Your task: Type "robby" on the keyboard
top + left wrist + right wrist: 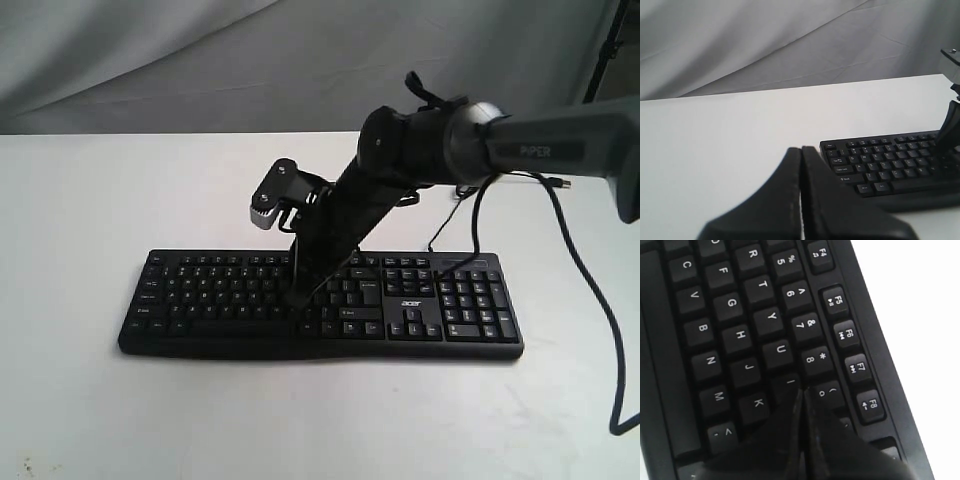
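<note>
The black keyboard [215, 292] lies across the middle of the white table [80, 200], its number pad and white logo on the right. My right gripper [297, 300] reaches in from the right and points steeply down, its tips at the letter keys just left of the keyboard's centre. In the right wrist view this gripper [802, 391] is shut, with its tips between the I and 9 keys of the keyboard [740, 335]. My left gripper [801, 149] is shut and empty, well above bare table left of the keyboard [880, 165].
A thin black cable [440, 232] runs from the keyboard's back edge toward the far right. The right arm's own cable [592, 290] hangs over the table's right side. Grey cloth [200, 60] closes off the back. The right arm [951, 127] shows in the left wrist view.
</note>
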